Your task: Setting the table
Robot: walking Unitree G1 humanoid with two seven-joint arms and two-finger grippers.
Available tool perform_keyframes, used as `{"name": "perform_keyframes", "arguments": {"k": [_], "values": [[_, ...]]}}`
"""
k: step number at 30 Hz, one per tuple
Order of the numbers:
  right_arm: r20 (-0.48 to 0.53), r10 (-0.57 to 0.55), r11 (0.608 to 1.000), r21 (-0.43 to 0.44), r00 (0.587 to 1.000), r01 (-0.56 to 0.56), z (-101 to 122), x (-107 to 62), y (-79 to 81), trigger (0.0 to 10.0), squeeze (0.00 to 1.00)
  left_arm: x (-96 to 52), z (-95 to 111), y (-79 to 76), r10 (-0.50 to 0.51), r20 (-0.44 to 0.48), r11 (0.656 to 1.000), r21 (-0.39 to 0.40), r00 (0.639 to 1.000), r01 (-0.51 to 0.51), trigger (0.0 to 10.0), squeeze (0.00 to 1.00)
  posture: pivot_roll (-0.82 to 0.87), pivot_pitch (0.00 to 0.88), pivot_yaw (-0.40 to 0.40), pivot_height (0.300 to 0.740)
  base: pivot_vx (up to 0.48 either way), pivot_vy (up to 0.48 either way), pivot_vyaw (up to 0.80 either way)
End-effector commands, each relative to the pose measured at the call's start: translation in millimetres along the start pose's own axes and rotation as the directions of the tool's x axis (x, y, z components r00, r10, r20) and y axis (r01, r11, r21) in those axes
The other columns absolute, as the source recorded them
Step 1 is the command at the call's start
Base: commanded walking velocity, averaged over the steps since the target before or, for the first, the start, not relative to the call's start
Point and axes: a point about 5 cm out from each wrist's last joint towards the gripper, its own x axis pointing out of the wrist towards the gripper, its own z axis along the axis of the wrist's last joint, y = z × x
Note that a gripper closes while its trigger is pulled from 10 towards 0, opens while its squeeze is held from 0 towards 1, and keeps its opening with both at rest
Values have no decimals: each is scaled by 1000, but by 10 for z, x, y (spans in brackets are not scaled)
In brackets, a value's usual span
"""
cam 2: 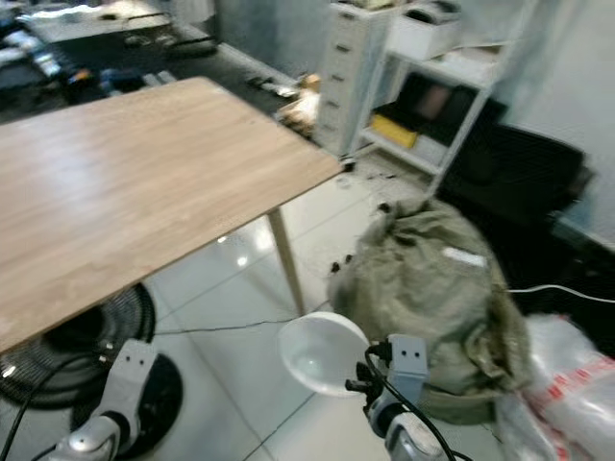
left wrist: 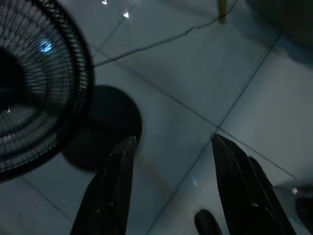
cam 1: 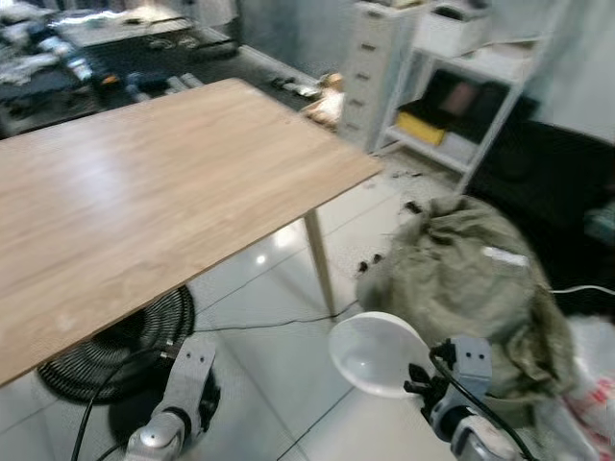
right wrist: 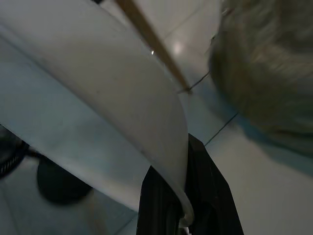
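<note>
A light wooden table [cam 1: 144,192] with a bare top stretches across the left half of the eye views. My right gripper [cam 1: 415,376] is low at the bottom right, below the table's level and off its near right corner, shut on the rim of a white bowl [cam 1: 375,353]. In the right wrist view the bowl's [right wrist: 98,98] rim is pinched between the black fingers [right wrist: 205,196]. My left gripper [left wrist: 171,186] hangs low over the tiled floor, its fingers spread apart with nothing between them; its wrist [cam 1: 187,379] shows at the bottom left.
A black floor fan [cam 1: 115,355] lies under the table's near edge, with a cable on the tiles. A wooden table leg [cam 1: 320,259] stands ahead. A lumpy olive sack [cam 1: 471,279] sits at right, and white shelves [cam 1: 452,86] and a drawer unit [cam 1: 370,67] beyond.
</note>
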Motion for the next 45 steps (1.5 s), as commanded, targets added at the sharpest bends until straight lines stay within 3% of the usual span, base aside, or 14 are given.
{"name": "perform_keyframes", "arguments": {"k": [1,5,7,8,9,13,17,27,45], "values": [[-45,10,1000,6,999,-10,-171,6,27,10000,0,-65,-307,86,41,-75,999,13,996,-40,10000,0,-71,0,30,740,0,0,-788],[-74,37,999,-11,997,-38,-261,19,101,10000,0,-76,-359,101,61,-80,998,-14,995,-62,10000,0,-67,0,24,740,0,0,-788],[-89,45,999,-14,995,-47,-305,26,121,10000,0,-67,-343,66,60,-75,990,-121,995,-68,10000,0,-69,0,23,740,0,0,-781],[-89,45,999,-14,995,-47,-305,26,121,10000,0,-67,-343,66,60,-75,990,-121,995,-68,10000,0,-69,0,23,740,0,0,-781],[-95,42,999,-4,995,-42,-324,36,112,10000,0,-67,-311,-21,40,-43,981,-189,998,-48,10000,0,-65,0,18,740,0,0,-781],[-98,48,999,-11,994,-50,-347,51,124,10000,0,-67,-298,-18,89,6,971,-224,996,-85,10000,0,-60,0,17,740,0,0,-780],[-98,49,999,-13,994,-50,-354,56,124,10000,0,-62,-307,10,114,3,966,-235,993,-110,10000,0,-59,0,17,740,0,0,-775],[-92,17,999,-29,996,-20,-363,70,86,10000,0,-26,-253,-94,31,47,977,-212,998,-20,10000,0,-78,0,27,740,0,0,-770],[-81,2,1000,-27,997,-5,-360,93,66,10000,0,15,-230,-130,-1,59,985,-173,998,11,10000,0,-84,0,36,740,0,0,-767]]}}
